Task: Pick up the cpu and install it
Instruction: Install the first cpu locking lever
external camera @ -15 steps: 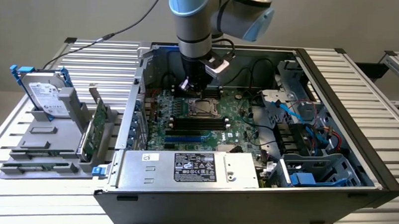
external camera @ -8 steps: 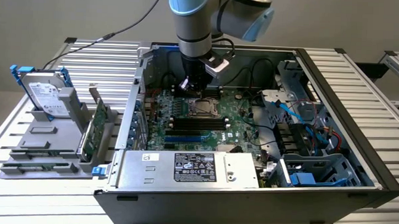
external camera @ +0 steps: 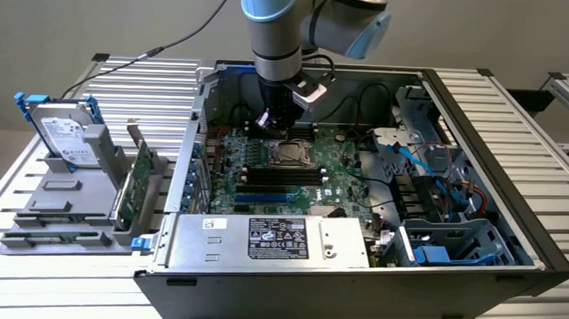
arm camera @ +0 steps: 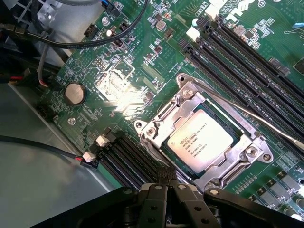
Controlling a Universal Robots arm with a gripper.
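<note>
1. Cpu [arm camera: 200, 143] sits flat in the metal socket frame [arm camera: 247, 156] on the green board [arm camera: 142, 71]; printed lines on its silver top, too small to read.
2. In the exterior view the cpu [external camera: 290, 154] shows as a small square in the socket, mid-board, inside the open case [external camera: 537, 246].
3. Gripper [arm camera: 164, 183] pressed together, holding nothing; its tips hang just off one edge of the socket frame, above the board. In the exterior view the gripper [external camera: 267, 120] is just behind the socket, toward the case's far wall.
4. Case holds: board, black memory slots [external camera: 282, 175], a silver power supply [external camera: 262, 240] along the near edge with a black label of small white text, unreadable, blue and black cables [external camera: 417, 160], a drive cage [external camera: 452, 243] at the near corner on the exterior view's right.
5. Grey rack [external camera: 65, 194] on the bench, off the case on the exterior view's left, holds an upright hard drive [external camera: 66, 139] with a white label, text unreadable, and a green card [external camera: 136, 186] standing on edge.
6. Wrist view adds: round coin cell [arm camera: 75, 93] on the board, long slots [arm camera: 247, 71] beside the socket, black cables [arm camera: 57, 40] over the board's edge, glare patch near the coin cell.
</note>
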